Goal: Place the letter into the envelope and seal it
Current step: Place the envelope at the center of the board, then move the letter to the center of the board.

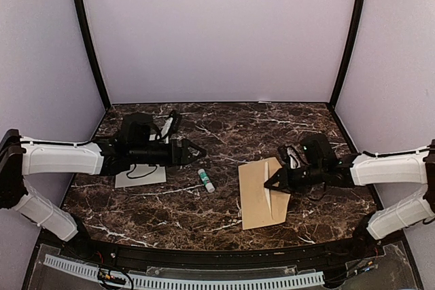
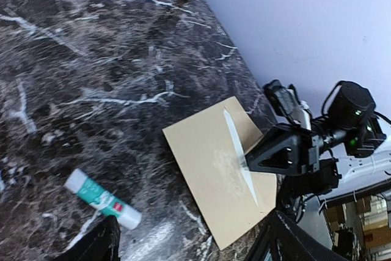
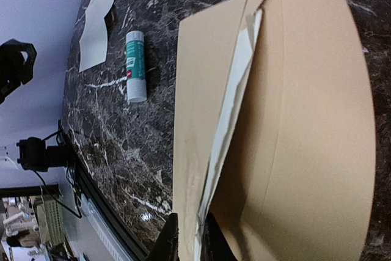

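Observation:
The tan envelope (image 1: 255, 198) (image 2: 208, 169) (image 3: 201, 90) lies flat right of centre, its flap (image 3: 305, 120) folded back on the right side. A thin white paper edge (image 1: 267, 185) (image 2: 235, 142) (image 3: 235, 90), the letter as far as I can tell, shows along the envelope's mouth. My right gripper (image 1: 270, 185) (image 2: 247, 162) (image 3: 192, 242) is opening at that mouth edge, with the tan panel and the white edge between its fingers. A pale smear marks the envelope's face. My left gripper (image 1: 202, 151) (image 2: 192, 252) hovers open left of centre, holding nothing.
A green-and-white glue stick (image 1: 206, 180) (image 2: 101, 197) (image 3: 135, 65) lies on the dark marble table (image 1: 170, 215) between the arms, just in front of the left gripper. A creased white sheet (image 1: 143, 176) (image 3: 98, 22) lies partly under the left arm.

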Robot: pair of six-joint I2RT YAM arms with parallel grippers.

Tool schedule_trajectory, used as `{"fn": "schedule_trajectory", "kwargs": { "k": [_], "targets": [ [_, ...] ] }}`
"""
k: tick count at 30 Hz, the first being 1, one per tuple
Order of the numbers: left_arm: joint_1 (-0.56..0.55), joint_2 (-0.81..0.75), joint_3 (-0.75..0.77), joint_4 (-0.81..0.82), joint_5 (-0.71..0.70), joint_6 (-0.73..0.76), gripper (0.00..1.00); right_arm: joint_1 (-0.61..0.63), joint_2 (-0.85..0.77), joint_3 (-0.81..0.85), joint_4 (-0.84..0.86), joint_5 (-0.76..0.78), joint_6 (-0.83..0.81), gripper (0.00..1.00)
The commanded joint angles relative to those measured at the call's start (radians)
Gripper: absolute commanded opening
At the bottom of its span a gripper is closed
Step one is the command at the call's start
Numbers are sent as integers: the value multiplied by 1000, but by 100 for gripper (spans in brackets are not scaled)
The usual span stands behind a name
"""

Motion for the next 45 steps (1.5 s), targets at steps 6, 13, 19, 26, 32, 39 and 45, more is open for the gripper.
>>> {"fn": "schedule_trajectory", "kwargs": {
  "k": [6,13,19,26,32,39,45],
  "targets": [
    [247,-94,-24,-396,-178,71,89,-8,-45,134,-189,198,-77,70],
    [537,-64,-19,-476,-171,133,91,-9,-80,164,-264,269,-96,90],
    [680,-24,-23,-453,-195,160,91,-9,-63,155,-203,243,-85,95],
    [681,116,57,-514,-262,211,88,-6,-8,192,-170,213,-103,96],
    [681,136,23,-497,-300,181,88,-5,-11,184,-159,207,-99,96],
    [682,176,14,-496,-345,180,90,-2,-23,159,-155,207,-89,96],
    [683,212,13,-472,-289,188,80,0,-18,157,-152,208,-86,96]
  ]
}}
